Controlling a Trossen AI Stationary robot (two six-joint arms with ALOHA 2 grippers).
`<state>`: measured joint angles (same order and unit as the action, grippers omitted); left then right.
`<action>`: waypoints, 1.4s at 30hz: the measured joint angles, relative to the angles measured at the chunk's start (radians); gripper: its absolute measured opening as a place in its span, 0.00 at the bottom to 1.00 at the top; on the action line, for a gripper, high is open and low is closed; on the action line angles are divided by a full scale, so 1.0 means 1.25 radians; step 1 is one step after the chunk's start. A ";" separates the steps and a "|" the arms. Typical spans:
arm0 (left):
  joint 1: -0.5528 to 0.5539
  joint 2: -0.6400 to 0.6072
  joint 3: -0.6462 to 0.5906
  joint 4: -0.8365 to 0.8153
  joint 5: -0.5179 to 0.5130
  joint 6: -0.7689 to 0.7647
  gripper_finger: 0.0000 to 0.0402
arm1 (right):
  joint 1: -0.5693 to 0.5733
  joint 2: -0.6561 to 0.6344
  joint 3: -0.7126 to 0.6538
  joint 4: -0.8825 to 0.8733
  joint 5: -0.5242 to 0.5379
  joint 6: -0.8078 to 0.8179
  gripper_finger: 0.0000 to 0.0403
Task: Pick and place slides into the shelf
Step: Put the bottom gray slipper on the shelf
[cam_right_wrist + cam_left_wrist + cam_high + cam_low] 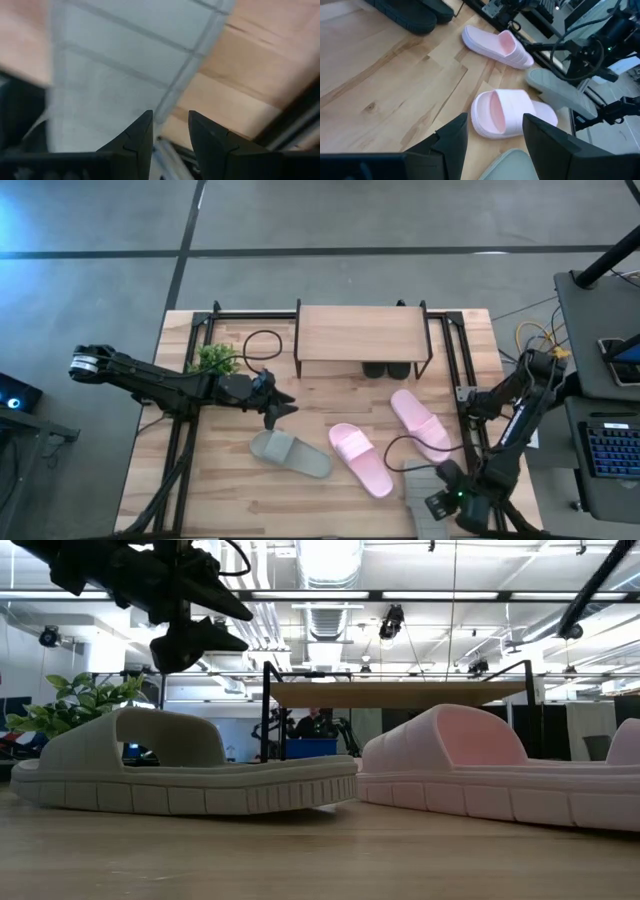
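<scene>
- Left gripper (283, 409) hovers above the table with its two dark fingers parted and nothing between them, well above and behind a light grey slide (290, 452).
- Wide and pale, the wooden table (230, 490) carries everything; the shelf (362, 335) stands at its far edge, a light plank top on thin black legs.
- Two black slides (386, 369) sit under the shelf, only their ends showing.
- Two pale pink slides lie in the open: one (361, 459) just beside the grey slide, the other (421, 423) nearer the right arm.
- The grey slide lies flat on its sole, apart from the shelf and nearer the front edge.
- A second grey slide (427, 505) lies at the front right corner, partly off the table edge, under the right gripper (169, 131). That gripper's fingers stand a little apart just above the pale sole; whether they touch it I cannot tell.
- A small green plant (214, 359) stands beside the shelf, close to the left arm.
- To do this step well, I judge the left gripper should move over the grey slide and down, straddle the grey strap at its middle, and close firmly before lifting, keeping clear of the neighbouring pink slide.
</scene>
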<state>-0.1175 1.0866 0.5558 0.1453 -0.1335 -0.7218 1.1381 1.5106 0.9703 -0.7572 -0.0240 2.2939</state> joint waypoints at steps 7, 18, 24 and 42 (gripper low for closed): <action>0.000 0.000 0.000 -0.011 0.008 -0.002 0.43 | 0.000 0.078 0.028 -0.020 -0.084 -0.024 0.29; 0.000 0.000 0.000 -0.014 0.007 0.002 0.43 | -0.014 0.121 0.085 0.008 0.048 -0.026 0.26; 0.000 0.000 0.000 -0.018 0.006 0.002 0.43 | -0.037 0.124 0.061 0.081 0.112 -0.060 0.26; 0.000 0.000 0.000 -0.019 0.014 -0.003 0.43 | -0.259 0.118 0.034 0.174 0.208 -0.402 0.24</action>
<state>-0.1177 1.0866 0.5552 0.1219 -0.1165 -0.7254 0.8142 1.6581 1.0126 -0.5392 0.2365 1.7909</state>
